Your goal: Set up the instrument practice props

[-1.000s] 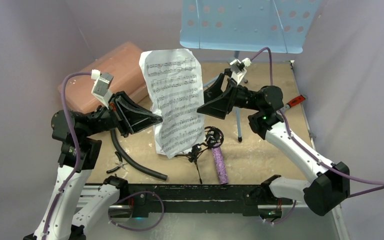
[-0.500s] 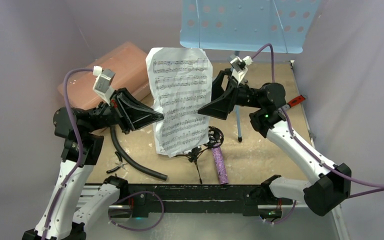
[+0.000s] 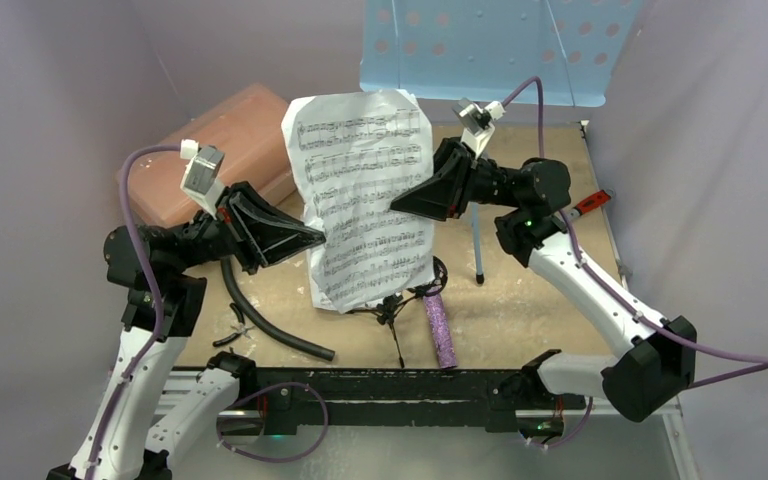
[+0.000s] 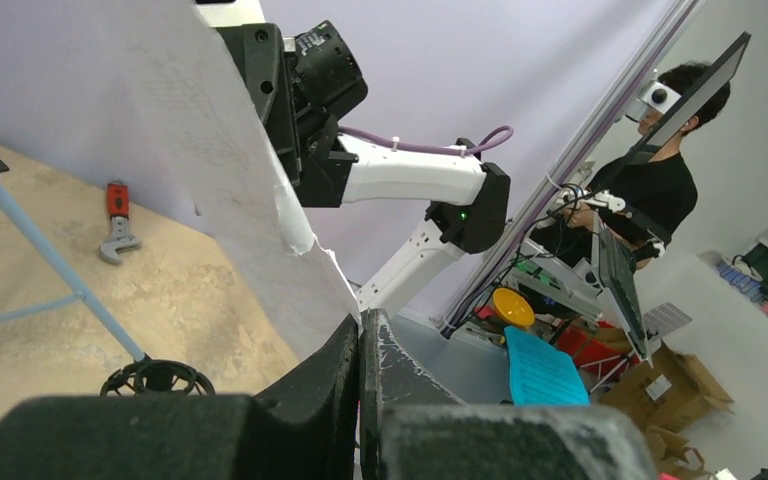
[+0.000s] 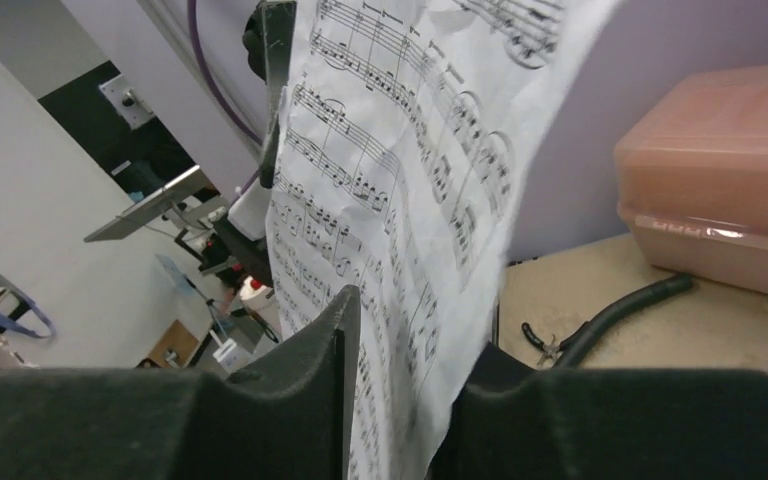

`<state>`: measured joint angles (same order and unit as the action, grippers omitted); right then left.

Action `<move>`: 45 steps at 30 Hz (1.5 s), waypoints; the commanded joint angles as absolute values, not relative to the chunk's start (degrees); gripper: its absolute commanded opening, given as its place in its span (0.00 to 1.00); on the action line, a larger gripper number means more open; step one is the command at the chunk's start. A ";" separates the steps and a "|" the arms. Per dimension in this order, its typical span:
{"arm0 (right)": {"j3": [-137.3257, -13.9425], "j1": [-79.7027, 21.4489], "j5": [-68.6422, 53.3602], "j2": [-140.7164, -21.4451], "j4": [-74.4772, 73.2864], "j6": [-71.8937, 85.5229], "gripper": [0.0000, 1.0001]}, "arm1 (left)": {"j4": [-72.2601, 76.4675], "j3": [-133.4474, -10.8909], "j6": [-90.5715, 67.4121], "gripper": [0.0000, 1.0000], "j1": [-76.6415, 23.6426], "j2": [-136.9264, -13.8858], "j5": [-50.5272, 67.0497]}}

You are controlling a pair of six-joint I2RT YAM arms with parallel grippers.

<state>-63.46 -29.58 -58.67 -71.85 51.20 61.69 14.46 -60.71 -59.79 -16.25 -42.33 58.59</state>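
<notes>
The left gripper [image 4: 360,330] has its jaws pressed together on the lower left edge of the white, creased sheet-music page [image 3: 365,200], which hangs upright in the air above the sandy tabletop [image 3: 540,290]. The right gripper [image 5: 410,325] straddles the page's opposite edge with a finger on each face; I cannot tell whether it is actually clamping.

The step in hand looks to be carrying the page to the light blue perforated metal music stand [image 3: 490,50] behind it. The next move probably calls for both arms to rise and travel back together, so the paper neither tears nor buckles.

The glittery purple microphone [image 3: 441,330] and small black tripod mic stand [image 3: 400,305] lie below, not yet set up.

The only print is staves and notes, with no legible title or brand.
</notes>
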 commanded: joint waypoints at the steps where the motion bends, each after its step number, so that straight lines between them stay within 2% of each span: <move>1: -66.52 -29.79 -59.01 -69.52 52.85 61.17 0.21 | 12.14 -60.46 -56.30 0.00 -16.56 -42.62 57.73; 4: -68.18 -29.79 -58.97 -68.90 47.86 57.91 0.03 | 7.66 -60.56 -51.98 0.00 -16.53 -42.68 56.16; 5: -68.73 -29.78 -58.85 -68.52 45.39 56.30 0.00 | 5.93 -60.56 -50.44 0.01 -16.53 -42.69 55.33; 12: -73.25 -29.82 -55.42 -65.19 27.18 43.21 0.00 | -4.72 -60.31 -40.71 0.38 -16.52 -43.07 47.25; 17: -74.19 -29.80 -54.50 -63.63 23.02 41.79 0.00 | -5.20 -60.47 -39.25 0.74 -16.50 -44.62 44.10; 18: -74.44 -29.81 -54.58 -63.49 22.58 41.61 0.00 | -4.09 -60.45 -39.66 0.78 -16.54 -45.15 44.15; 20: -74.88 -29.82 -54.60 -63.33 21.60 41.34 0.00 | 0.17 -60.28 -41.80 0.79 -16.52 -46.40 45.26; 25: -75.96 -29.85 -53.53 -63.47 19.17 40.88 0.00 | 12.18 -60.62 -47.91 0.78 -16.72 -49.57 48.55; 30: -77.41 -29.75 -50.92 -64.12 16.06 39.87 0.00 | 14.04 -62.36 -48.37 0.74 -18.95 -52.22 48.43; 33: -78.10 -29.79 -49.95 -64.70 15.37 39.78 0.00 | 14.75 -63.09 -48.52 0.67 -21.53 -54.05 47.84; 43: -79.58 -29.79 -47.99 -65.48 11.32 37.96 0.00 | 15.30 -63.94 -47.49 0.16 -24.17 -56.00 45.37; 45: -79.98 -29.79 -47.92 -65.56 11.04 37.61 0.08 | 15.36 -63.99 -47.22 0.03 -24.18 -55.99 44.88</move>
<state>-76.93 -29.61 -48.82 -65.89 11.99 39.48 12.64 -61.32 -47.51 -23.88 -56.42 46.44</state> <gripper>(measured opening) 0.013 0.138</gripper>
